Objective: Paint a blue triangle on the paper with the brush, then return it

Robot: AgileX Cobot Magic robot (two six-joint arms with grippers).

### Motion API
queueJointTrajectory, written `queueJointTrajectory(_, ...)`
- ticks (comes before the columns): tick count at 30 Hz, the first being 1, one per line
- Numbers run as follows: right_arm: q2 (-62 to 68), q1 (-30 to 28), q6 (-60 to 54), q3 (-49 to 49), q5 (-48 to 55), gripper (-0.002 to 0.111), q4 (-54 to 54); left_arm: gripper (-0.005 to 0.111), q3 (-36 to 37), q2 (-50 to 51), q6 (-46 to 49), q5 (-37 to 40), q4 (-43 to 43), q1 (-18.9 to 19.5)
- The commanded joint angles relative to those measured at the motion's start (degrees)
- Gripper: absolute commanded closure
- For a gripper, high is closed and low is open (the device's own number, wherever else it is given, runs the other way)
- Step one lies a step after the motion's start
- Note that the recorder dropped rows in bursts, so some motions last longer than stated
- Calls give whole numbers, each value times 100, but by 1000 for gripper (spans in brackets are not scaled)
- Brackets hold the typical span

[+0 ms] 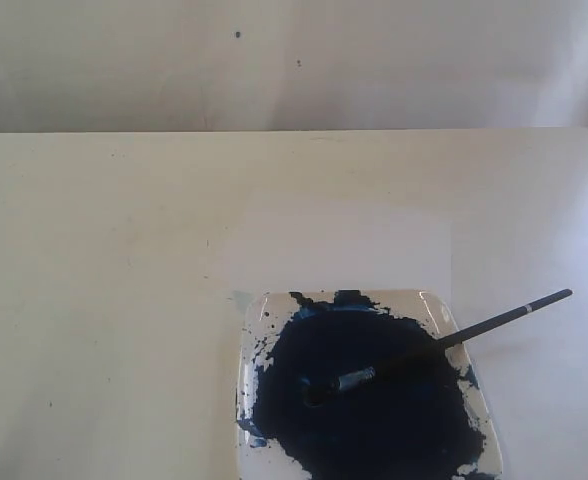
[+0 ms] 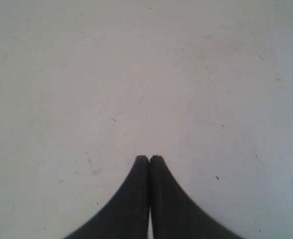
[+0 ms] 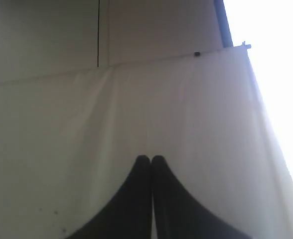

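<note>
In the exterior view the brush (image 1: 444,342) lies across the clear paint tray (image 1: 257,316), its silver ferrule and tip in the dark blue paint pool (image 1: 369,400) and its black handle sticking out past the tray's right rim. The white paper (image 1: 334,250) lies flat just behind the tray, blank; no blue triangle shows on it. Neither arm appears in the exterior view. My left gripper (image 2: 149,158) is shut over bare tabletop with nothing in it. My right gripper (image 3: 151,158) is shut and empty too, facing a white cloth backdrop.
The cream table (image 1: 94,300) stretches wide to the left and behind the paper. A pale wall (image 1: 274,60) rises behind its far edge. In the right wrist view a white cloth (image 3: 186,109) hangs below a panelled wall.
</note>
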Motion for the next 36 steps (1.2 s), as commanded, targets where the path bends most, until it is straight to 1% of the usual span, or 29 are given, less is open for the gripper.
queueJointTrajectory(1,-29,37,1156,13,432,108,551,107,30,-27,2,12,-16,-26)
queueJointTrajectory(3,-29,37,860,-71,1242,108,1641,107,30,-27,2,12,-16,-26)
queueJointTrajectory(6,163,37,-151,-473,1851,108,2989,107,30,-27,2,12,-16,-26)
queueJointTrajectory(8,618,37,-441,-873,2549,108,3159,107,30,-27,2,12,-16,-26)
queueJointTrajectory(11,1550,37,-441,-1450,3938,108,3159,107,30,-27,2,12,-16,-26)
queueJointTrajectory(15,3145,37,-380,-1918,4968,108,3424,107,30,-27,2,12,-16,-26)
queueJointTrajectory(18,4254,37,-366,-2048,5640,108,4116,107,30,-27,2,12,-16,-26)
queueJointTrajectory(20,4920,37,-376,-2059,5723,108,4368,107,30,-27,2,12,-16,-26)
queueJointTrajectory(22,5434,37,-376,-2059,5567,108,4442,107,30,-27,2,12,-16,-26)
queueJointTrajectory(23,5900,37,-376,-2059,5426,108,4545,107,30,-27,2,12,-16,-26)
queueJointTrajectory(25,6397,37,-376,-2059,5399,108,5002,107,30,-27,2,12,-16,-26)
queueJointTrajectory(27,6769,37,-376,-2059,5255,108,5517,107,30,-27,2,12,-16,-26)
queueJointTrajectory(29,7063,37,-376,-2118,4945,108,5639,107,30,-27,2,12,-16,-26)
queueJointTrajectory(31,7274,37,-376,-2206,4777,108,5987,107,30,-27,2,12,-16,-26)
queueJointTrajectory(33,7454,37,-376,-2394,4689,108,6036,107,30,-27,2,12,-16,-26)
queueJointTrajectory(36,7714,37,-376,-2617,4840,108,6102,107,30,-27,2,12,-16,-26)
